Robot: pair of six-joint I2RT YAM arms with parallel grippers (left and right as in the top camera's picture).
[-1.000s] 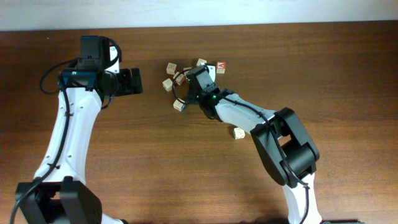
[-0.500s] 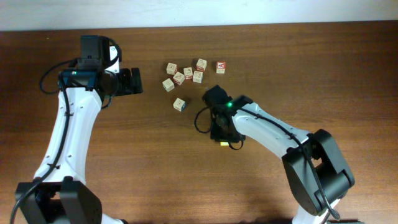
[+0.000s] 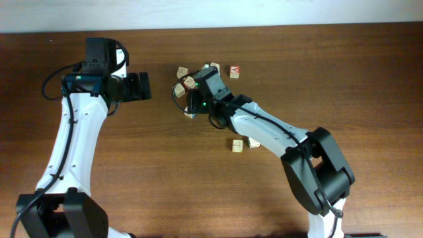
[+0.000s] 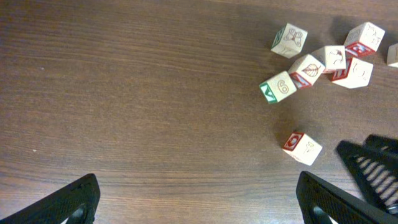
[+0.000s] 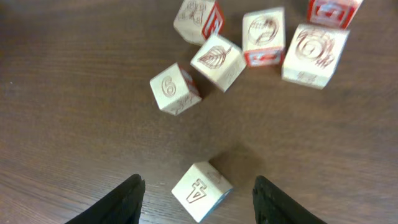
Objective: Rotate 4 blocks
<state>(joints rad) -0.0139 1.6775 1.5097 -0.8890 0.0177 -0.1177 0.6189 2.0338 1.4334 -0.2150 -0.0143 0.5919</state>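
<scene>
The right end effector [image 5: 198, 200] is hanging half open above the block marked 4 [image 5: 200, 188], low in its wrist view, not squeezing it. The left end effector [image 4: 199, 202] is gaping wide, holding nothing. Two blocks [image 3: 236, 145] are sitting apart on the worktop [image 3: 370, 79], below the bunch [image 3: 182, 71] in the overhead view. I am guessing more turning is waiting.

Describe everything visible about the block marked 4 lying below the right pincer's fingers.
The block marked 4 is a small pale cube, wood by its look, with an outlined 4 pressed into its top face; the left wrist view shows a red side. It rests flat on the brown table, turned corner-on to the right pincer, below its open fingers. It stands apart from the other blocks; only the table touches it.
</scene>
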